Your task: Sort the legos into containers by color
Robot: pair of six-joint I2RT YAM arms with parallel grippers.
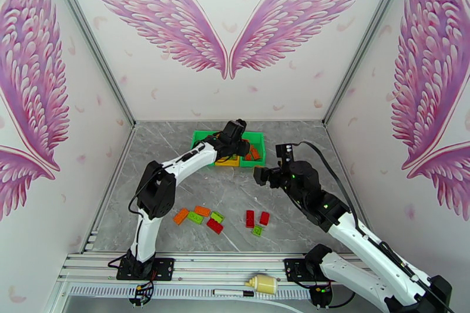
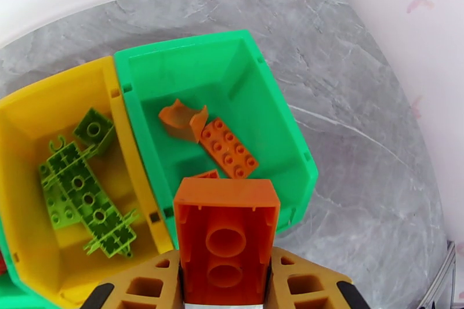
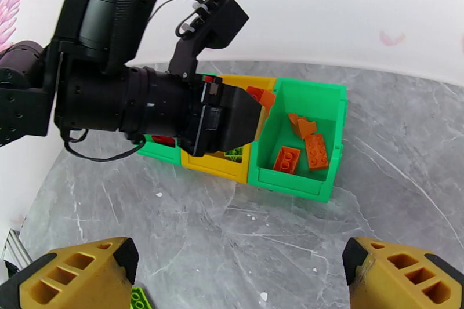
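While the right fingers (image 3: 75,272) gape, the left fingers (image 2: 145,287) clamp a hollow-bottomed orange brick (image 2: 226,240).

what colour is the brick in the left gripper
Orange. The brick shows best in the left wrist view, clamped between the fingers.

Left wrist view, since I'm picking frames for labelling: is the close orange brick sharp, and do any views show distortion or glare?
Left wrist: the orange brick is readable but slightly soft, and the green bin bows from the wide lens. Right wrist: sharp, no glare. Top external: even light, faint shadows, walls splayed.
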